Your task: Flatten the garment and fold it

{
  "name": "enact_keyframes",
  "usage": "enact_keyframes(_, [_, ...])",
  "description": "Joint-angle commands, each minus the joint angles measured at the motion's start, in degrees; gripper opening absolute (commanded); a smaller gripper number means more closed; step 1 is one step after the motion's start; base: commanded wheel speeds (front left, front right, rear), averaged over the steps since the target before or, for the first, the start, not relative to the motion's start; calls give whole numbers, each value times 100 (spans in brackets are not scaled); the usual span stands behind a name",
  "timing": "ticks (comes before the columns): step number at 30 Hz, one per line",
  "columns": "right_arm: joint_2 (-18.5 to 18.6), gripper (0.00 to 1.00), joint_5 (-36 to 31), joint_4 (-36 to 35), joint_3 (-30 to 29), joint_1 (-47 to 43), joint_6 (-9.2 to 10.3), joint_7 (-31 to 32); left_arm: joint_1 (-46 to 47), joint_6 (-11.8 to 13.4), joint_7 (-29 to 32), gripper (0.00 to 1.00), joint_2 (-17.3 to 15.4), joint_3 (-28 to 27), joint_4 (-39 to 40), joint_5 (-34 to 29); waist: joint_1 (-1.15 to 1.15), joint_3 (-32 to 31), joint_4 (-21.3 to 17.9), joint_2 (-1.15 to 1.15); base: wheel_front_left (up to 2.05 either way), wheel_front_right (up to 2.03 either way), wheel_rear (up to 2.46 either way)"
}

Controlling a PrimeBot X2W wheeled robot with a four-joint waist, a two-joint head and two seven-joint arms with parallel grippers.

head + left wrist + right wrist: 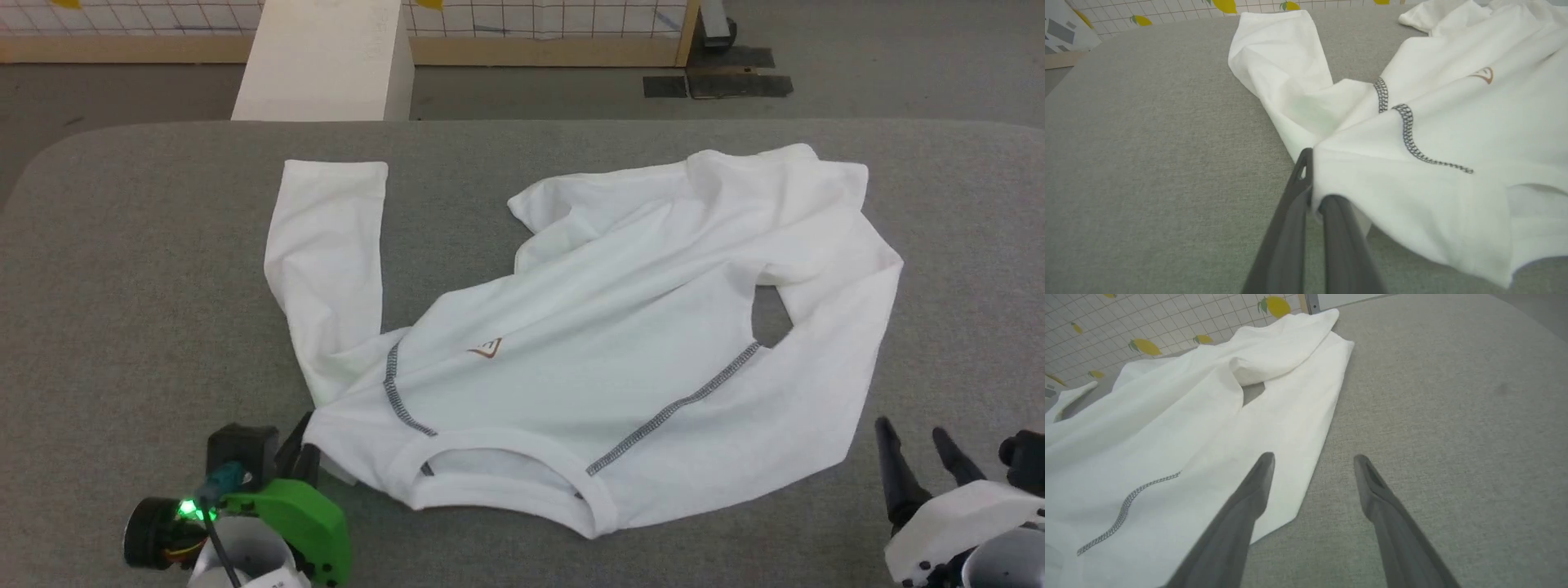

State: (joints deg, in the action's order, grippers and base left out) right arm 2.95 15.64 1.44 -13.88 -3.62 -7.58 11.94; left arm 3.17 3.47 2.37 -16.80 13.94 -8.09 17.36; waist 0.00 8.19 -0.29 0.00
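Left end effector (1314,185) clamped on the garment (588,327) at its shoulder edge; right end effector (1314,459) spread apart, holding nothing.

On the left one, two long dark tapered fingers (1286,228) press together with a fold of thin white fabric pinched between them, just beside the neckline (506,496). On the right one, the two fingers stand wide, at the edge of the near sleeve (816,384). The garment lies rumpled across the middle of the grey, felt-like, round-cornered counter (147,286), neck opening toward the robot. It is one soft top with two long sleeves, the far sleeve (326,245) stretched straight away on the left. Two lines of dark zigzag stitching (678,406) run from the neckline, and one small triangular emblem (486,349) marks the chest. One rigid white rectangular box (326,61) stands beyond the counter's far edge.
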Motion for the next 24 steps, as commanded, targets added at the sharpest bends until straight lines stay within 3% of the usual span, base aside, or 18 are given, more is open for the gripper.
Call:
enact_keyframes(1, [-7,100,33,21,46,-95,9,197,-110,94,-77,0,-62,-106,14,88,0,11,56,0,0,0,0])
enact_keyframes(8, [-7,100,290,-78,447,-286,9,967,-313,240,-211,0,1,-217,91,206,0,145,225,0,0,0,0])
enact_keyframes(23, [-7,100,426,413,1115,226,9,1291,17,128,-333,0,138,-3,24,261,0,525,493,0,0,0,0])
enact_keyframes(24, [-7,60,431,438,1143,247,9,1326,24,122,-341,0,142,6,11,266,0,532,502,0,0,0,0])
